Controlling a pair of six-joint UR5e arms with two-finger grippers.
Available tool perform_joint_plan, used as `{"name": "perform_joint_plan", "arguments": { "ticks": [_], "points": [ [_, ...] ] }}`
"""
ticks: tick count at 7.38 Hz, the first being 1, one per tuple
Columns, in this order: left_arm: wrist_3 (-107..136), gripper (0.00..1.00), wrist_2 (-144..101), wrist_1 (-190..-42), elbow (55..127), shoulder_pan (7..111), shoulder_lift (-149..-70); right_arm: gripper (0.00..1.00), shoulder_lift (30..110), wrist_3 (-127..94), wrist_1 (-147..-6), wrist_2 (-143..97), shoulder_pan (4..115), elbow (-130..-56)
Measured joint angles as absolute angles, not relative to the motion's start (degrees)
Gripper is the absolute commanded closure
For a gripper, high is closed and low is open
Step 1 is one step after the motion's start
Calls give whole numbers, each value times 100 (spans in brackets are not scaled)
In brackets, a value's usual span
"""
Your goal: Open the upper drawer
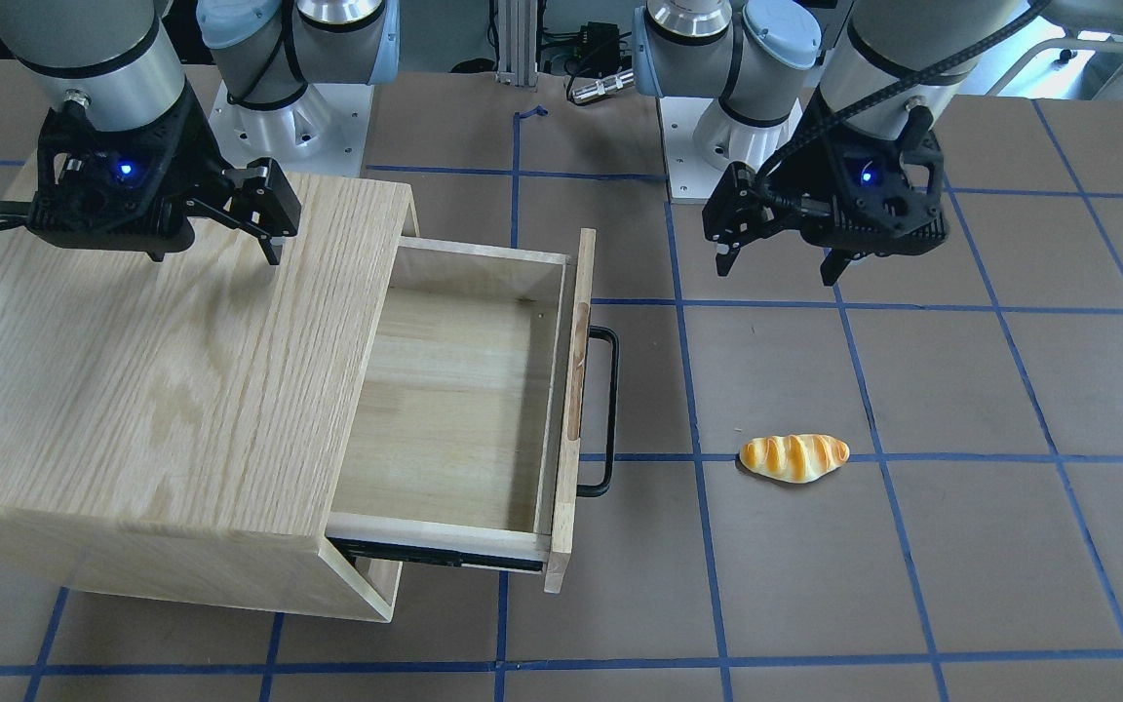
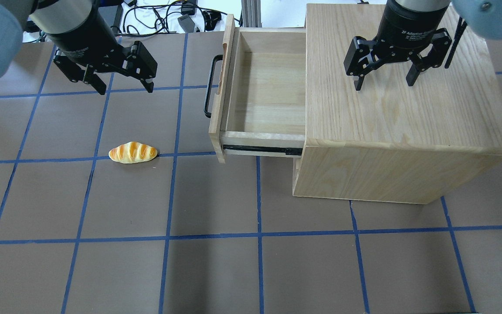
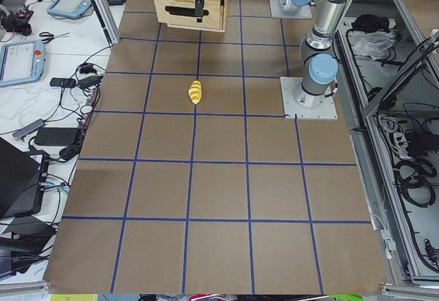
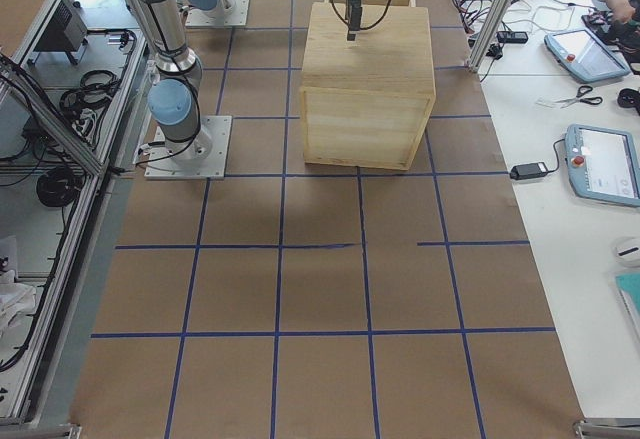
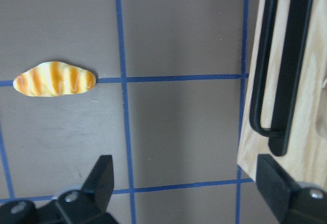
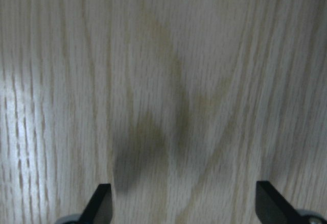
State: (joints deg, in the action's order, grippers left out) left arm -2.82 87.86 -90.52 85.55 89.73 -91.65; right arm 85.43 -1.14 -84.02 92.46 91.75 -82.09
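Observation:
The upper drawer (image 1: pixel 454 409) stands pulled far out of the wooden cabinet (image 1: pixel 133 390) and is empty inside. Its black bar handle (image 1: pixel 608 409) faces the open table. From overhead the drawer (image 2: pixel 268 91) and handle (image 2: pixel 208 85) show the same. My left gripper (image 2: pixel 127 90) is open and empty, hovering above the table, apart from the handle. The left wrist view shows the handle (image 5: pixel 286 66) at its right edge. My right gripper (image 2: pixel 384 85) is open and empty above the cabinet top (image 6: pixel 163 81).
A toy bread roll (image 2: pixel 133 152) lies on the brown mat to the left of the drawer front; it also shows in the left wrist view (image 5: pixel 53 78). The mat carries a blue tape grid. Cables and equipment lie past the table's far edge.

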Motion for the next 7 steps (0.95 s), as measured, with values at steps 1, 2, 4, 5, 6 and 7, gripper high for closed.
{"name": "perform_joint_plan", "arguments": {
  "ticks": [1, 2, 4, 5, 6, 7],
  "points": [
    [-343, 0, 8845, -9111, 8586, 8931, -9084, 0, 8543, -112, -8402, 9246, 9174, -8210],
    [-379, 0, 8864, -9129, 8612, 8901, -9053, 0, 8543, -111, -8402, 9246, 9171, -8211],
    [-409, 0, 8874, -9136, 8627, 8872, -9031, 0, 8543, -110, -8403, 9246, 9169, -8210],
    [-414, 0, 8876, -9134, 8630, 8870, -9029, 0, 8543, -112, -8402, 9246, 9172, -8210],
    [-418, 0, 8876, -9131, 8629, 8869, -9023, 0, 8543, -113, -8403, 9246, 9173, -8209],
    [-421, 0, 8879, -9129, 8630, 8866, -9010, 0, 8543, -112, -8402, 9246, 9172, -8209]
  ]
}}
